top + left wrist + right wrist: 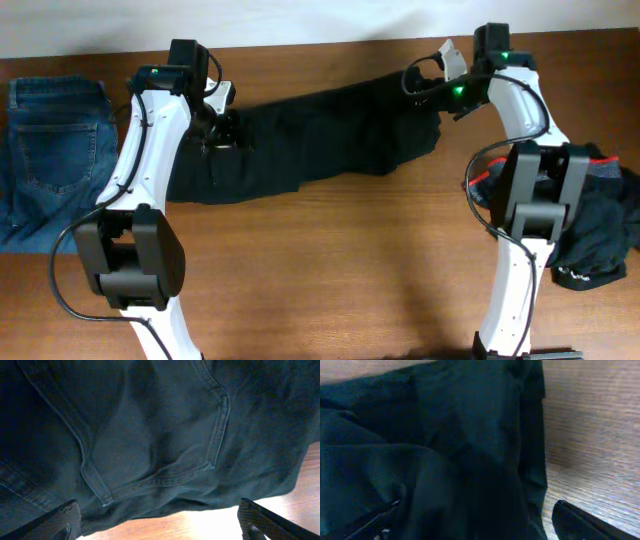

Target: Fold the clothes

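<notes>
Black crumpled garment (pixel 600 235): nearest item; right of the black trousers (pixel 320 140), well apart from them; bunched in a heap partly behind the right arm's lower links; grey band with a red edge shows on its far side
Blue jeans (pixel 55 150): left of the black trousers, well apart; lying flat, stitched pocket facing up; cut off by the frame's left edge
Black trousers: mid wood table (pixel 340 270); laid out as one long strip left to right, right end a bit farther back; soft creases near the middle
Left gripper (pixel 222 122): over the left end of the black trousers; fingers (pixel 60 522) spread as wide as they go; nothing clamped between them; wrist view shows the trousers' back pocket (pixel 160 445) just under it, wood showing past the cloth edge
Right gripper (pixel 420 80): farthest; at the right end of the black trousers; fingers (pixel 590 522) wide apart, straddling the cloth edge, one over fabric, one over bare wood; no grip visible; whether the tips touch cloth, cannot tell
</notes>
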